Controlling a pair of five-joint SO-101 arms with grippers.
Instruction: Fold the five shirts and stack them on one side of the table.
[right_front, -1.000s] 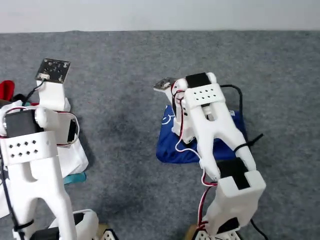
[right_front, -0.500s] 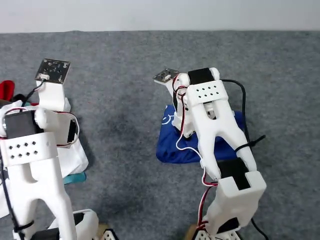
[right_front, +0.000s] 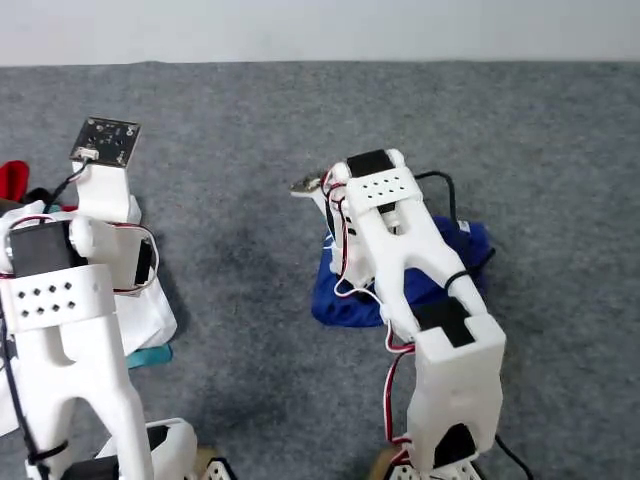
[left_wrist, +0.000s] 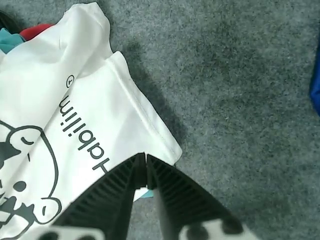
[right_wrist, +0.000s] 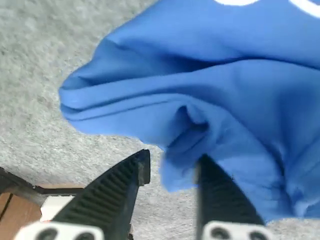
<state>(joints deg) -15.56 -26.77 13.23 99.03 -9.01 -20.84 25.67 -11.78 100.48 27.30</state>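
The left tool (left_wrist: 145, 159) has its jaws pressed together with nothing visibly between them, poised over the hem of the white printed shirt (left_wrist: 75, 100), which lies spread at the left side of the grey bench (right_front: 230, 130). The right tool (right_wrist: 170, 167) stands partly open, with a fold of the crumpled blue shirt (right_wrist: 210, 85) between its jaws, mid-bench.
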